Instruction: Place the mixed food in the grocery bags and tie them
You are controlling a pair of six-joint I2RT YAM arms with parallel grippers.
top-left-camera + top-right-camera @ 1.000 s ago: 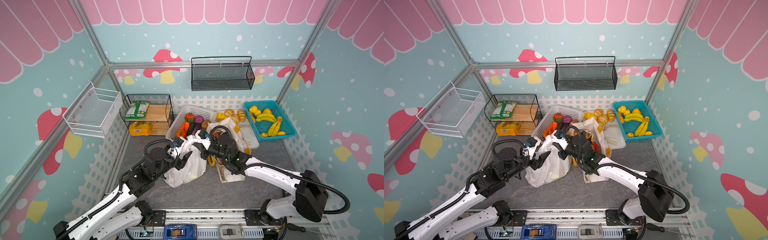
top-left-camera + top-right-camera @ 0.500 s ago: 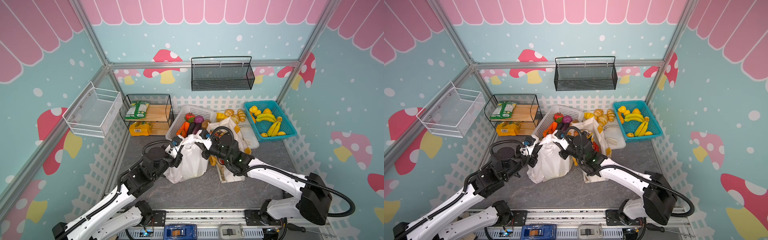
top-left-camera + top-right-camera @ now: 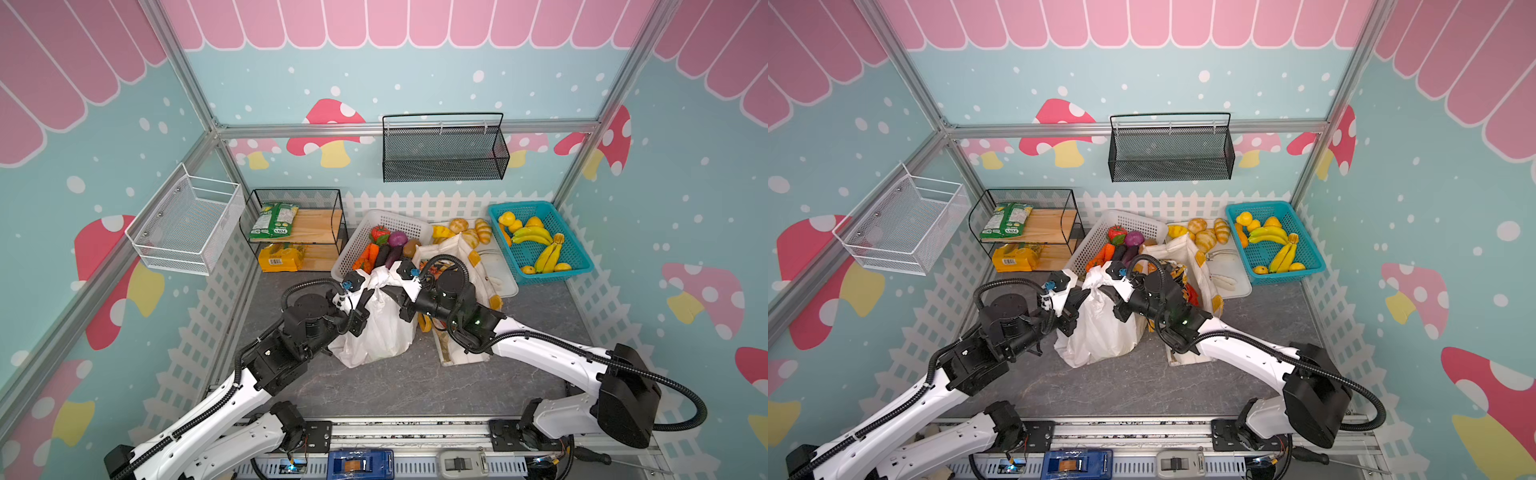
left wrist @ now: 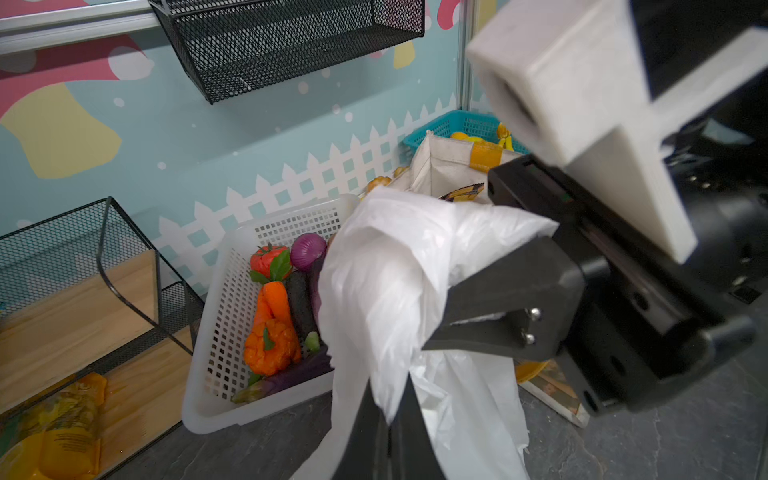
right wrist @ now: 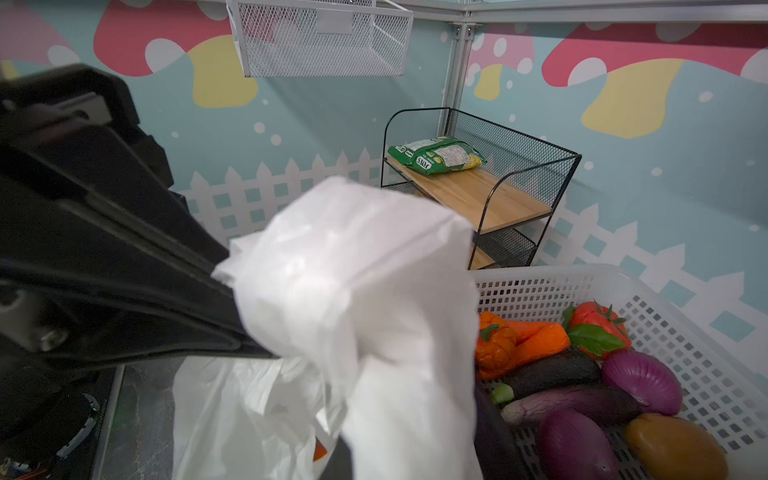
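You have two bags on the counter (image 3: 395,386): one white carrier bag (image 3: 382,332) mid-counter and one canvas tote (image 3: 457,245) just beside it, on the right arm's side. Your left pincer (image 3: 366,296) and right pincer (image 3: 394,293) each clamp the white bag's gathered top.

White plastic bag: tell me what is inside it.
Only a small orange patch shows through a gap in the white plastic bag, in the right wrist view. The bunched, opaque plastic covers everything else inside.
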